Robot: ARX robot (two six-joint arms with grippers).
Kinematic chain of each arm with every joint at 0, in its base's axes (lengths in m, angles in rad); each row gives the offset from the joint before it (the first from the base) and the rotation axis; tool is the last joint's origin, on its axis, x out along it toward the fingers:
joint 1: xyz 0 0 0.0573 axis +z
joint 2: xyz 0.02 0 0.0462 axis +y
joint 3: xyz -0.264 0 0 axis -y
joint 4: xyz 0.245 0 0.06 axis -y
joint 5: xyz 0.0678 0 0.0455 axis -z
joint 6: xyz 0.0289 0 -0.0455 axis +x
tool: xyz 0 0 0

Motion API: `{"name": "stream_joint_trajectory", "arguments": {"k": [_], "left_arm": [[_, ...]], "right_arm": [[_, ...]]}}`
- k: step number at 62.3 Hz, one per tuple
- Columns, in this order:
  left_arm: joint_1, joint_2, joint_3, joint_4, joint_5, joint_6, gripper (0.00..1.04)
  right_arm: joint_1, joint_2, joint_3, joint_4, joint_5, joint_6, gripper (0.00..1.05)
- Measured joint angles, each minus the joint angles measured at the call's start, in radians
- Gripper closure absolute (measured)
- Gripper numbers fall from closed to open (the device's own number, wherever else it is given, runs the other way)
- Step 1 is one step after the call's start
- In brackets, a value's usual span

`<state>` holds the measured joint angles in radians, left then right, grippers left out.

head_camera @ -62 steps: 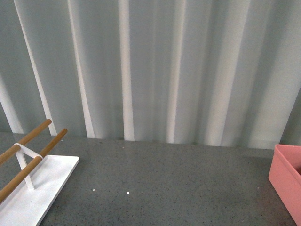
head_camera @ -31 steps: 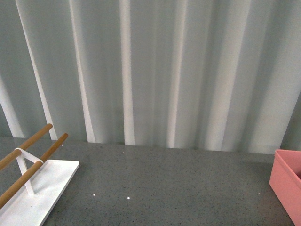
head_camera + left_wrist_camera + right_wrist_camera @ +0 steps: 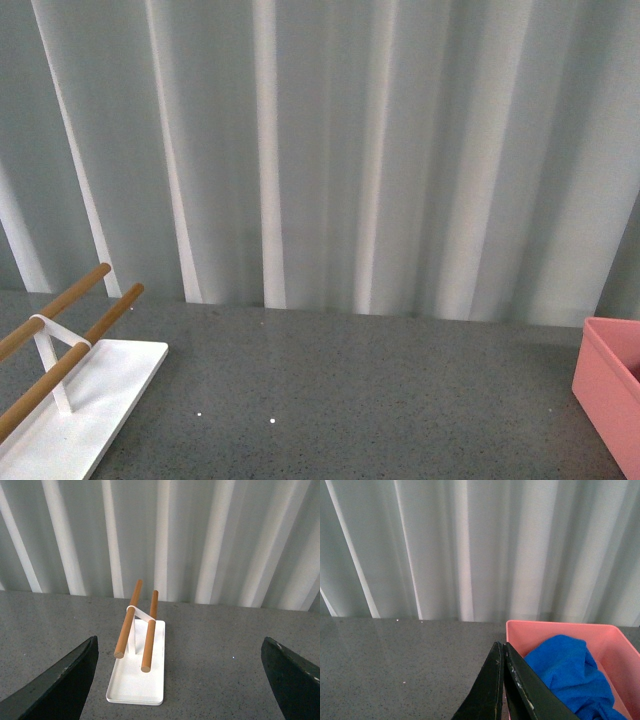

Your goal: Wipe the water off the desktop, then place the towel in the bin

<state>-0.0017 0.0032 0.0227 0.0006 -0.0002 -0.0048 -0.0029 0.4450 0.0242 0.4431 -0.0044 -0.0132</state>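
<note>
The front view cuts off the bin at its right edge, and only the right wrist view shows the towel inside it beyond the right gripper pressed together empty, while the left gripper gapes wide over the desktop.

White stand sits at the left, two wooden rods slanting above its base. Pale pleated curtain hangs behind.

1. Neither arm shows in the front view.
2. The left gripper has its 2 dark fingers spread wide apart, with nothing between them.
3. The right gripper has its 2 fingers pressed together, empty.
</note>
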Motion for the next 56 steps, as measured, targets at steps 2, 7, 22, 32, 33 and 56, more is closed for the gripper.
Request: {"name": "stream_joint_trajectory", "arguments": {"k": [2,7,22,32,33,56], "left_arm": [[0.000,0.000,0.000,0.000,0.000,0.000,0.07],[0.000,0.000,0.000,0.000,0.000,0.000,0.07],[0.000,0.000,0.000,0.000,0.000,0.000,0.07],[0.000,0.000,0.000,0.000,0.000,0.000,0.07],[0.000,0.000,0.000,0.000,0.000,0.000,0.07],[0.000,-0.001,0.000,0.000,0.000,0.000,0.07]], "right_arm": [[0.000,-0.016,0.000,-0.015,0.000,0.000,1.01],[0.000,-0.060,0.000,-0.057,0.000,0.000,1.01],[0.000,-0.170,-0.001,-0.164,0.000,0.001,1.01],[0.000,-0.224,-0.001,-0.219,0.001,0.003,1.01],[0.000,-0.227,-0.001,-0.221,0.001,0.003,1.01],[0.000,-0.440,-0.001,-0.440,0.003,0.003,1.01]]}}
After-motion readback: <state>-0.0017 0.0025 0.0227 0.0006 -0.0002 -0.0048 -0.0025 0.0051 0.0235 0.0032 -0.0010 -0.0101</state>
